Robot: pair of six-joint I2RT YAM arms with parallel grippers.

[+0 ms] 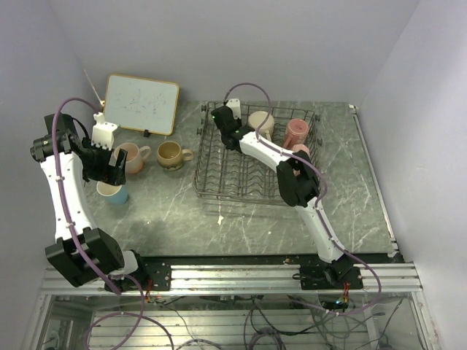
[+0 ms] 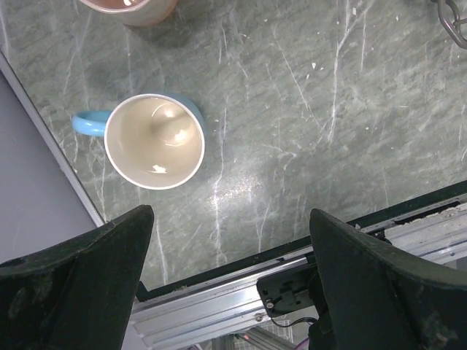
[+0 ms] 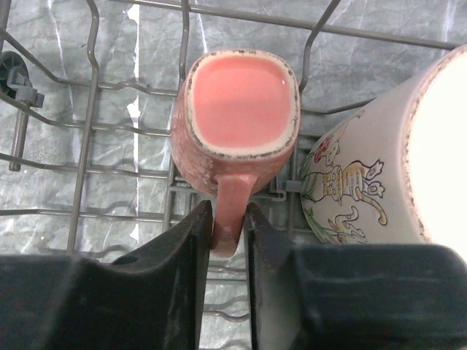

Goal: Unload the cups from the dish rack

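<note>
Plainly the move turns on the right hand point(image 3: 228, 219), which is closed on the handle of a pink mug point(image 3: 237, 109) inside the dish rack point(image 1: 233, 198). The mug sits upside down with its base facing up, so its long axis runs roughly vertical. Its handle points straight back into the hand, with one finger on each side of it. My guess is that the way out is upward, clear of the wires, rather than sideways. The mug is glazed ceramic, salmon-pink and faintly speckled, with a rounded-square foot ringed by a rough pale edge. Touching or just beside it on the right leans a cream mug point(image 3: 379, 182) printed with little cats. The rack is thin dark wire, open enough to show the marbled green table point(image 1: 241, 226) beneath. The left hand point(image 2: 230, 215) is well apart from the rack, fingers spread and holding nothing, above an upright blue mug point(image 2: 155, 142) with a cream inside.
</note>
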